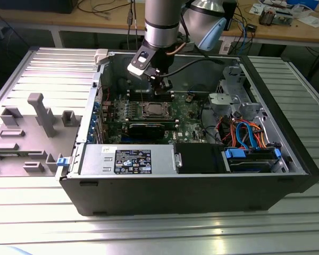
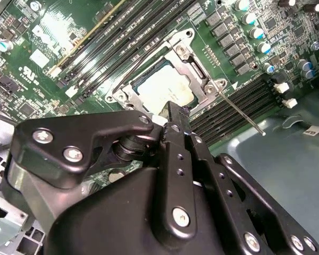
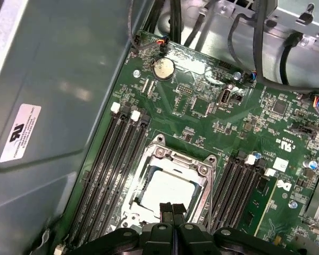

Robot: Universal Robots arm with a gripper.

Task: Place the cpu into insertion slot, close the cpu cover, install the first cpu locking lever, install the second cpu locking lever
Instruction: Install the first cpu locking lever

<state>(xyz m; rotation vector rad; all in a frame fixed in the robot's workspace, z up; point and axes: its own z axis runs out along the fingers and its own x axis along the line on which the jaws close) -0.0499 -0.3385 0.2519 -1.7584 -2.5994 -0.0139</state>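
The cpu (image 3: 170,187) lies flat in the insertion slot (image 3: 149,175), its pale metal top showing through the window of the cpu cover (image 3: 175,158), which lies down over it. In the second wrist view the cpu (image 2: 165,87) sits inside the silver frame of the cpu cover (image 2: 198,68), and a thin locking lever (image 2: 242,112) sticks out slanted from the socket's corner, unlatched. My gripper (image 3: 173,208) hangs just above the socket's edge, its fingers pressed together with nothing between them. In the exterior view my gripper (image 1: 162,87) is inside the case, above the insertion slot (image 1: 152,110).
Black memory slots (image 3: 109,159) flank the socket on both sides. A coin battery (image 3: 162,68) sits farther along the board. The case wall (image 3: 53,106) stands close by. A drive cage with cables (image 1: 244,133) and a power supply (image 1: 130,159) fill the case; a grey fixture (image 1: 32,127) lies outside.
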